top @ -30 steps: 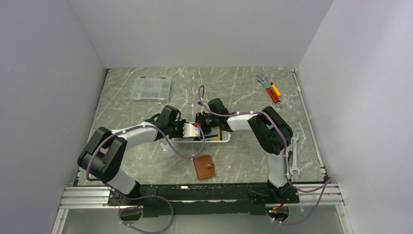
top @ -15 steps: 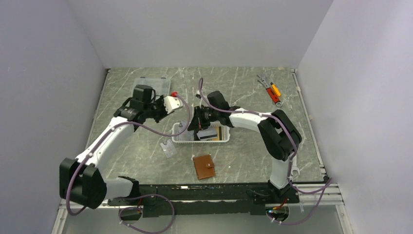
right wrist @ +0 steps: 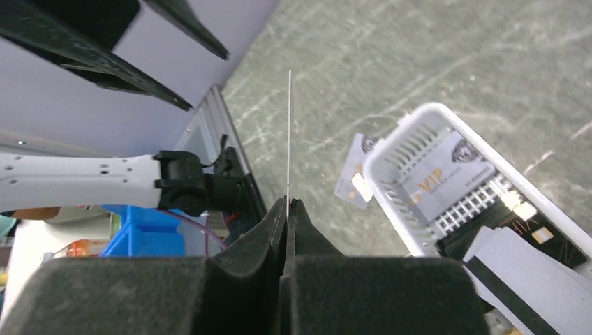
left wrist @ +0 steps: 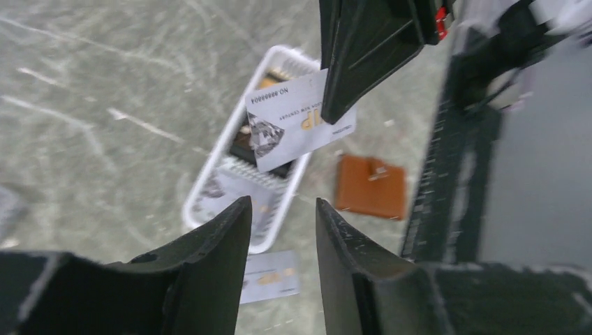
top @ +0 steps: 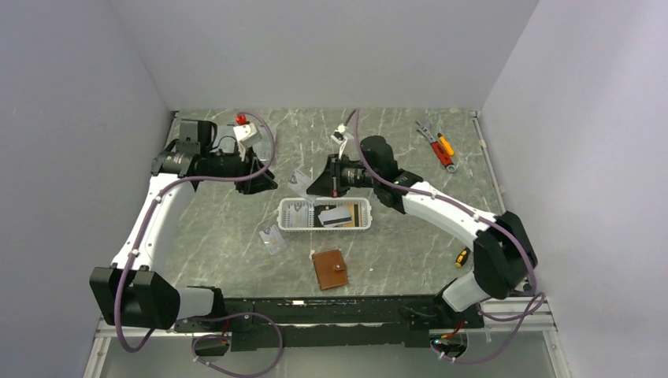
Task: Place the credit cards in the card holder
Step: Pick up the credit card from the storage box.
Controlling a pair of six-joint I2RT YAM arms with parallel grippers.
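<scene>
Aloft, the right hand (right wrist: 287, 204) pinches a thin rectangular grey-white card (left wrist: 297, 120); the left hand (left wrist: 283, 216) is spread.

Through the left wrist camera I am looking past the left gripper (left wrist: 283, 269), whose two dark fingers (left wrist: 209, 279) are standing parted above the grey marbled worktop (left wrist: 105, 105). The right gripper (left wrist: 334, 101) is reaching down from the top edge and pinching a grey-white card (left wrist: 297, 125), which is hanging tilted over the white basket (left wrist: 208, 183) holding more cards (left wrist: 241, 188). A brown card holder (left wrist: 370, 187) is lying closed on the worktop near the basket, and another pale card (left wrist: 269, 277) is lying flat just beside the basket's near end.
</scene>
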